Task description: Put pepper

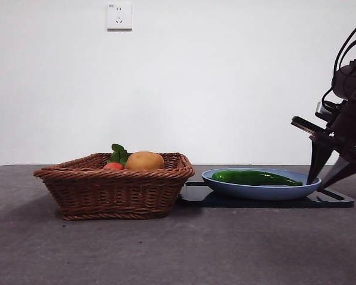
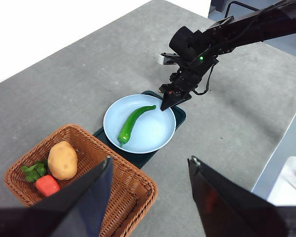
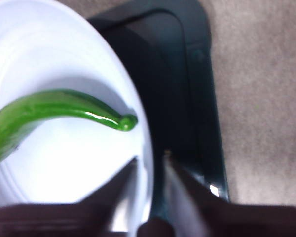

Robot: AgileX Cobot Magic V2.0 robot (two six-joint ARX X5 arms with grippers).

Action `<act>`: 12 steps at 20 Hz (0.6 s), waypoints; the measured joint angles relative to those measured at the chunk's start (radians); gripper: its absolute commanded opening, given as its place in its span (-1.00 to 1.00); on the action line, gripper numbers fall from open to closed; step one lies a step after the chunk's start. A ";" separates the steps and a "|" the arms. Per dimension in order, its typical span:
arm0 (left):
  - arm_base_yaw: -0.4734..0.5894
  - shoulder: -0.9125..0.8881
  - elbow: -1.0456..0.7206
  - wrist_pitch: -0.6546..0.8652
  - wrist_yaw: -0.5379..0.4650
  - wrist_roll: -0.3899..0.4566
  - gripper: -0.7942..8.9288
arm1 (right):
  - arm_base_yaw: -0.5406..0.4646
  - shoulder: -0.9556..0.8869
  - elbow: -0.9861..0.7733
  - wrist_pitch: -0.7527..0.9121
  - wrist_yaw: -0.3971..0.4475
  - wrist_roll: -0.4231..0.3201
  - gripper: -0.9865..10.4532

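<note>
The long glossy dark green pepper (image 1: 255, 177) lies free in a pale blue plate (image 1: 255, 191) on a dark tray (image 1: 267, 202), to the right of the basket. It also shows in the left wrist view (image 2: 133, 123) and, with its tip close, in the right wrist view (image 3: 49, 111). My right gripper (image 1: 317, 185) (image 2: 166, 106) (image 3: 151, 157) is down at the plate's right rim, jaws a narrow gap apart astride the rim, holding nothing. It is just beyond the pepper's tip. My left gripper (image 2: 150, 159) hangs half open and empty high above the basket's edge.
A brown wicker basket (image 1: 113, 190) (image 2: 133, 182) stands left of the tray. It holds a round tan potato (image 1: 145, 161) (image 2: 62, 160) and a small red thing with green leaves (image 1: 113, 166) (image 2: 48, 185). The table's edge (image 2: 286, 143) runs past the right arm.
</note>
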 measured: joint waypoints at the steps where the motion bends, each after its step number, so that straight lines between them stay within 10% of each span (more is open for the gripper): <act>1: 0.000 0.000 0.000 0.000 0.000 0.000 -0.28 | -0.002 -0.004 0.000 -0.006 0.001 -0.001 -0.45; 12: 0.000 0.019 0.000 -0.008 0.000 0.000 -0.28 | 0.046 -0.602 0.004 -0.310 0.002 -0.151 -0.47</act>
